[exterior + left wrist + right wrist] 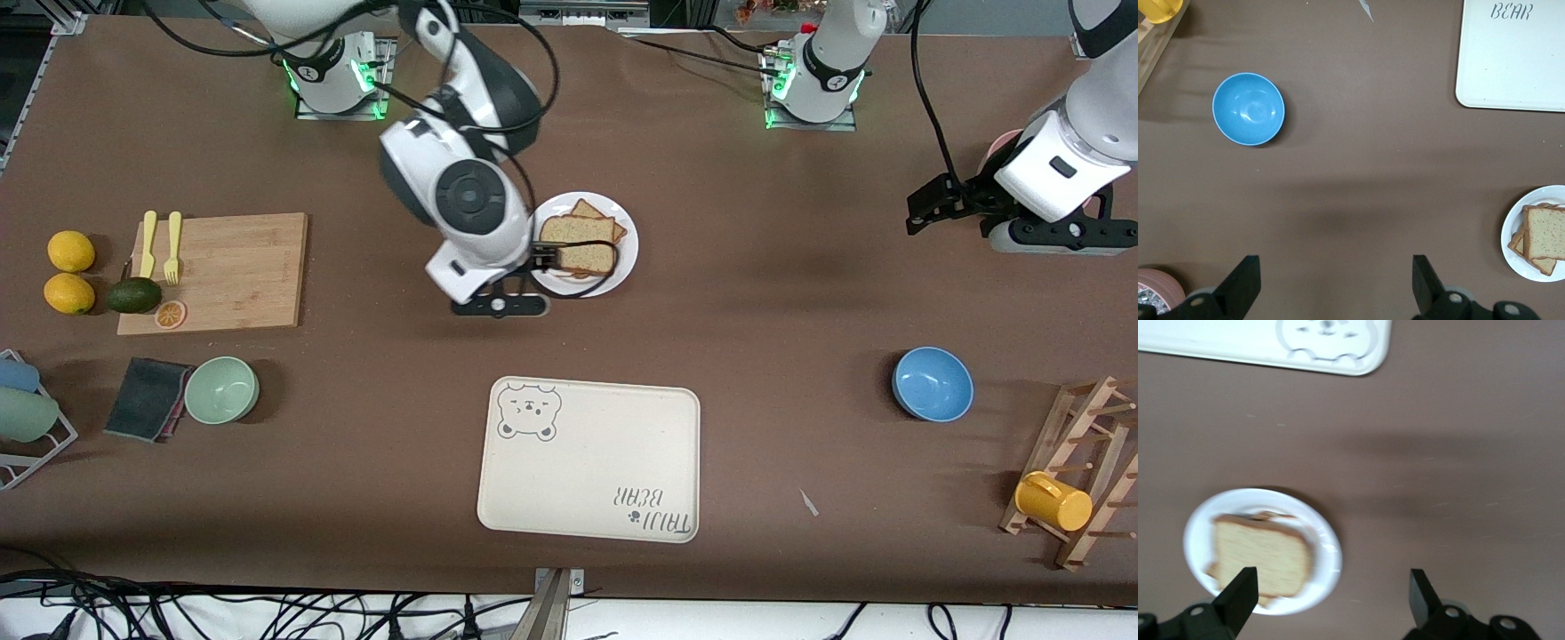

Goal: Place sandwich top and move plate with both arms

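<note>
The sandwich top, a pale speckled slice, lies on a stack of darker slices on the white plate at mid table. My right gripper hovers over the plate's rim at the right arm's end, open and holding nothing. In the right wrist view the right gripper straddles the plate edge, with the sandwich top beside one finger. My left gripper waits open over bare table at the left arm's end. The left wrist view shows the left gripper empty, with the plate and the sandwich top off to one side.
A cream bear tray lies nearer the front camera than the plate. A blue bowl and a wooden rack with a yellow mug stand toward the left arm's end. A cutting board and a green bowl are at the right arm's end.
</note>
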Action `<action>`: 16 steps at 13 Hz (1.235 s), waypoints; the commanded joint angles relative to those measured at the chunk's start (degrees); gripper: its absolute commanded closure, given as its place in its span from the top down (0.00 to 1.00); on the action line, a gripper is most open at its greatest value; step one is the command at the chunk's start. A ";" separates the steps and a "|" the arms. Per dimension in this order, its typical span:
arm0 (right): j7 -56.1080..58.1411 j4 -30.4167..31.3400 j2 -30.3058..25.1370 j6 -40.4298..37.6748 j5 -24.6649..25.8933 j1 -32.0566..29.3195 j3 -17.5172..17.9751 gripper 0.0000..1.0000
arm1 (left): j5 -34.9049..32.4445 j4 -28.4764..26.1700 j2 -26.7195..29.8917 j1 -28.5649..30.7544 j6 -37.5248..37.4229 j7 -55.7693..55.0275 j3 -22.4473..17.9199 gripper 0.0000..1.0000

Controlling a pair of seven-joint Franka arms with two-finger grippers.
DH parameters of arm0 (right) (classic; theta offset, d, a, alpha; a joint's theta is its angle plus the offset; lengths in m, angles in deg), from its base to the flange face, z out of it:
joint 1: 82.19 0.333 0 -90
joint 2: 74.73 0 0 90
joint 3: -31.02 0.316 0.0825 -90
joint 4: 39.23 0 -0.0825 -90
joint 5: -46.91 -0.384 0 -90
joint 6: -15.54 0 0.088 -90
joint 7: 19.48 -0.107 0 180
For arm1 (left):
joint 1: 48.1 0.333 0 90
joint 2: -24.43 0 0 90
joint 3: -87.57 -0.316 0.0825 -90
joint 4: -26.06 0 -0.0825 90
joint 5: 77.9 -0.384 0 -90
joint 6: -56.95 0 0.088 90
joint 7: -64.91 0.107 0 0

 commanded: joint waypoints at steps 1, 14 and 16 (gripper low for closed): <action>9.10 1.75 -3.50 -4.76 0.99 -0.57 -5.78 1.00 | -2.46 1.29 -1.07 -0.02 -0.73 -0.69 -0.07 1.00; 29.42 23.90 -32.77 -8.55 1.96 -23.14 -11.25 1.00 | 5.05 1.29 -6.08 -1.60 -3.19 -0.34 2.13 1.00; 30.04 22.59 -33.92 -11.27 2.13 -22.89 -10.90 1.00 | 12.63 1.20 -7.57 -1.33 -3.19 -0.34 2.13 1.00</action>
